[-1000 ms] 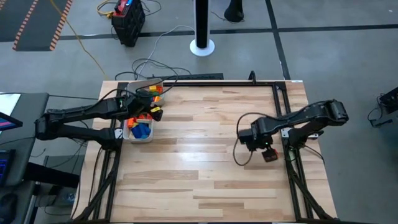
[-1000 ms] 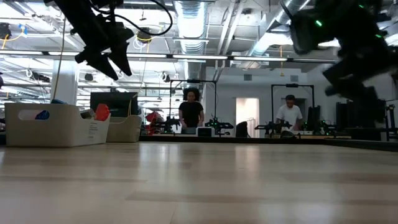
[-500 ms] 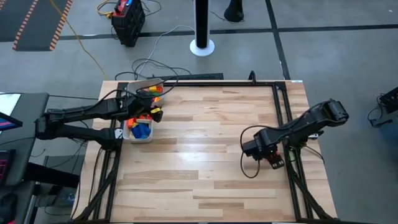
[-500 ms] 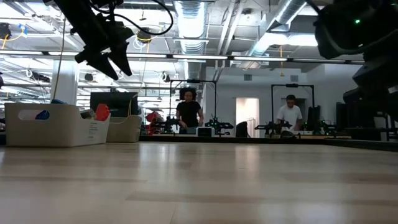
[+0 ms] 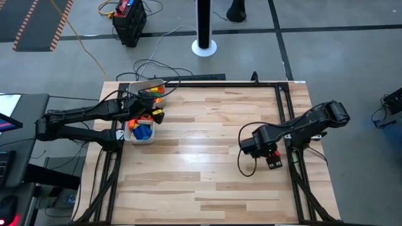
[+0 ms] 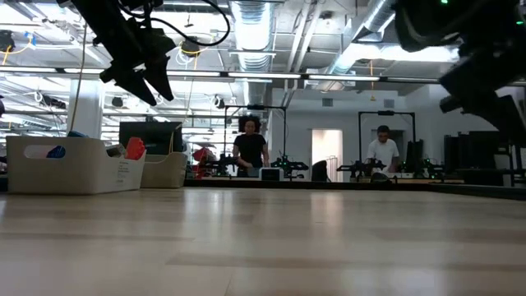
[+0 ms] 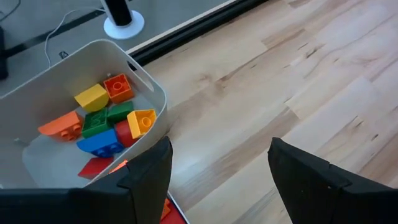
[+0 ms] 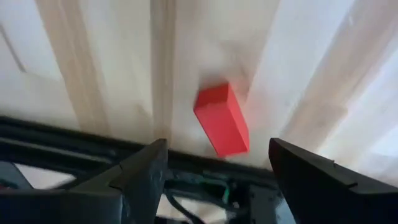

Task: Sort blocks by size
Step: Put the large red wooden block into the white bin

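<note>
My left gripper (image 5: 158, 114) is open and empty, held high (image 6: 144, 78) over the near white tray (image 5: 139, 130). That tray holds blue and orange blocks. The far white tray (image 7: 146, 93) holds several blocks: yellow, orange, green, blue and red. A single red block (image 8: 222, 119) lies on the wood near the table's right rail (image 5: 290, 164); it also shows in the high view (image 5: 274, 163). My right gripper (image 8: 217, 149) is open, its fingers standing either side of the red block and short of it (image 5: 269, 157).
Both trays stand at the table's far left, side by side (image 6: 74, 164). A black frame rail (image 8: 74, 149) runs along the right edge, close behind the red block. People stand in the room beyond the far edge (image 6: 251, 148). The middle of the table is bare wood (image 5: 207, 144).
My right gripper has swung about near the right rail: first toward the near right corner, then a little back toward the left. Its fingers stay pointed at the red block. My left arm has kept still.
</note>
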Tool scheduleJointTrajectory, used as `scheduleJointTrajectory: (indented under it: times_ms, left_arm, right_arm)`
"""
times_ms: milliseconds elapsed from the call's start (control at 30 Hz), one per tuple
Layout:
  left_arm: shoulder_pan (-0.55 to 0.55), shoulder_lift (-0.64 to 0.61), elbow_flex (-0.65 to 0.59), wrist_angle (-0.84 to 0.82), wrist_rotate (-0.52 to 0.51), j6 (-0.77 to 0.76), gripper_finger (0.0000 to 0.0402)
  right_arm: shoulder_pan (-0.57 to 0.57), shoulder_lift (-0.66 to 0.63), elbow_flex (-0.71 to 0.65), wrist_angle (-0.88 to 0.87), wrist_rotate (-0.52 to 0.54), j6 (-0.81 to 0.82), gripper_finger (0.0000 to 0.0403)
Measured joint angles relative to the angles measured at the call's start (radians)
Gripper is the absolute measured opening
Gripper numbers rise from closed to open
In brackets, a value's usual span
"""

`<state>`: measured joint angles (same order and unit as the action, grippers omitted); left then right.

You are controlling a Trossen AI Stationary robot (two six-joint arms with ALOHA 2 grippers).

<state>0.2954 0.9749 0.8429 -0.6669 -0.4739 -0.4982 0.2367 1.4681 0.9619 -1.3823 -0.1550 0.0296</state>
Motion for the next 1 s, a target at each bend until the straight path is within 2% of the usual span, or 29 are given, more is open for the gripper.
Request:
scheduleJointTrajectory:
  times_ms: [233, 467, 1000]
  left_arm:
    - [0.000, 0.000, 0.000, 0.003, 0.000, 0.051, 0.0254]
    - [0.000, 0.000, 0.000, -0.014, 0.000, 0.086, 0.0254]
    - [0.000, -0.001, 0.000, -0.118, 0.000, 0.156, 0.0254]
  right_arm:
    - [-0.025, 0.133, -0.002, 0.008, -0.016, -0.045, 0.0311]
    - [0.006, 0.304, -0.002, -0.023, -0.018, -0.106, 0.0311]
    - [0.047, 0.504, 0.000, 0.092, 0.003, -0.071, 0.0306]
